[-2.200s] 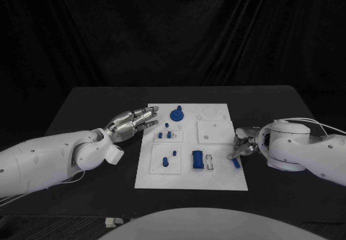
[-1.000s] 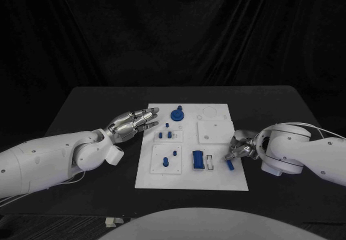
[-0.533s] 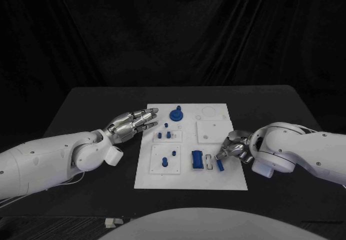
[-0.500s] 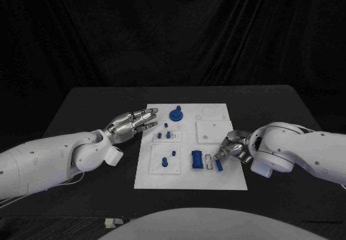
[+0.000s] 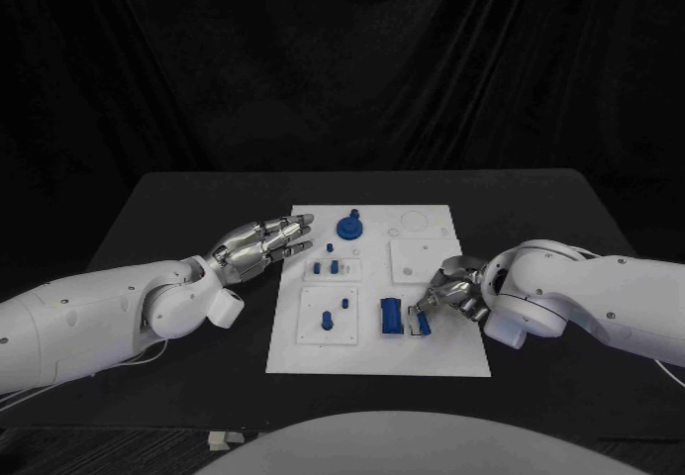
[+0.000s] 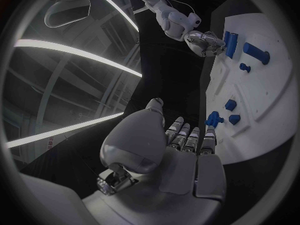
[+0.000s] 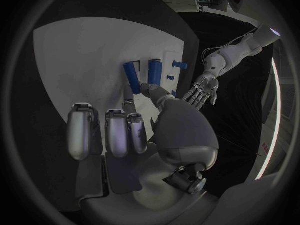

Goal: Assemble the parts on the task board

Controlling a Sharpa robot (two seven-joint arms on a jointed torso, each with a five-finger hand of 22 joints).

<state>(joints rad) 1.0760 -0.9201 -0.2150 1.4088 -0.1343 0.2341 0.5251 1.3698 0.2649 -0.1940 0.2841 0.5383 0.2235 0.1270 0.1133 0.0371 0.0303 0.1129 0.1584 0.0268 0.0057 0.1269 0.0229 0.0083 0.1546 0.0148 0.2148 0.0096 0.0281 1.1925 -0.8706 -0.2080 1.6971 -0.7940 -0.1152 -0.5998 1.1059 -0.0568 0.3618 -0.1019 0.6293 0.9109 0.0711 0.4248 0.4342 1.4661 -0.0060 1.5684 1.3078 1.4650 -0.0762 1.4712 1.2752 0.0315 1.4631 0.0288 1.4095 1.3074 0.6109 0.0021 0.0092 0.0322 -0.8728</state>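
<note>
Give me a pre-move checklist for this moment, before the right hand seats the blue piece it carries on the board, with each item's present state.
1. Right hand holds the blue bar between its fingertips: ok.
2. Bar is over the task board, beside the seated blue block: ok.
3. Bar lined up with the narrow slot next to that block: not yet, the bar is at the slot but tilted against it in the head view.
4. Left hand open at the board's left edge, away from the work spot: ok.
5. Other blue parts, such as the round knob, stand clear of the right hand's path: ok.
</note>
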